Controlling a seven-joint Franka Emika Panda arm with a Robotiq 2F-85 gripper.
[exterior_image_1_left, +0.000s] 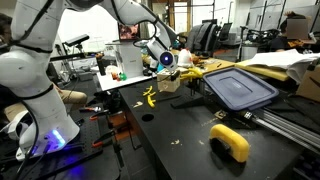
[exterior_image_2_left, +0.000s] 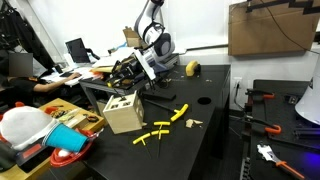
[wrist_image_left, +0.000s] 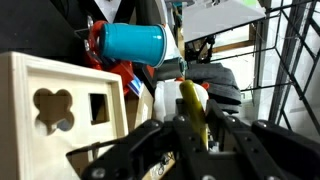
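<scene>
Yellow stick (wrist_image_left: 191, 100) sits clamped in your gripper (wrist_image_left: 195, 128), jaws nearly closed on it, its long axis running straight out ahead, with the wooden box (wrist_image_left: 60, 95) and its holes (wrist_image_left: 52, 105) just left of the gripper.

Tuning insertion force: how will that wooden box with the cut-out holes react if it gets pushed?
The wooden box looks hollow, with holes cut through one face, so probably light and apt to slide on the smooth black table. Its squat, flat-sided shape likely resists tipping and won't roll. The panels look stiff.
</scene>
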